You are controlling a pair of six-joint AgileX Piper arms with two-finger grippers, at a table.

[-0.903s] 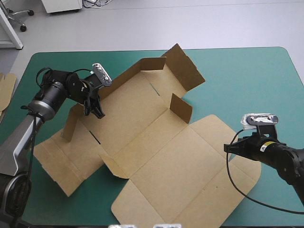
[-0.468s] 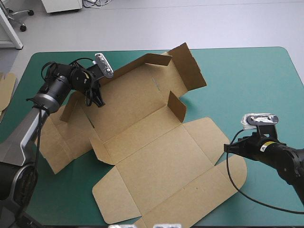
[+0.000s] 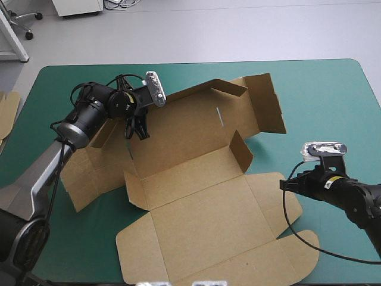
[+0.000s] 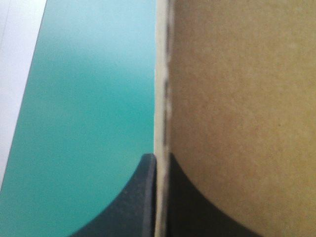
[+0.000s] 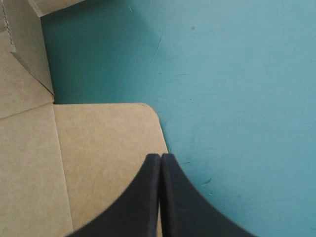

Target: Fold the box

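Note:
The brown box (image 3: pixel 196 202) lies as a wide cut sheet across the middle of the teal-green cover (image 3: pixel 333 101), its back and side walls partly raised and its lid panel flat toward the front edge. My left gripper (image 3: pixel 136 127) is shut on the raised back wall; in the left wrist view the board's edge (image 4: pixel 161 98) runs up between the black fingers (image 4: pixel 143 197). At the lid panel's right edge my right gripper (image 3: pixel 284 185) is shut. Its tip (image 5: pixel 161 157) hovers over a rounded flap corner (image 5: pixel 98 148) with nothing between the fingers.
An edge of more brown board (image 3: pixel 7 110) shows at the table's left edge. Bare teal-green cover (image 5: pixel 237 98) stretches ahead of and beside the right gripper, toward the table's far right corner.
My left gripper has moved to the right along the far side with the wall in its grip, dragging and turning the whole sheet rightward. The right gripper has stayed put.

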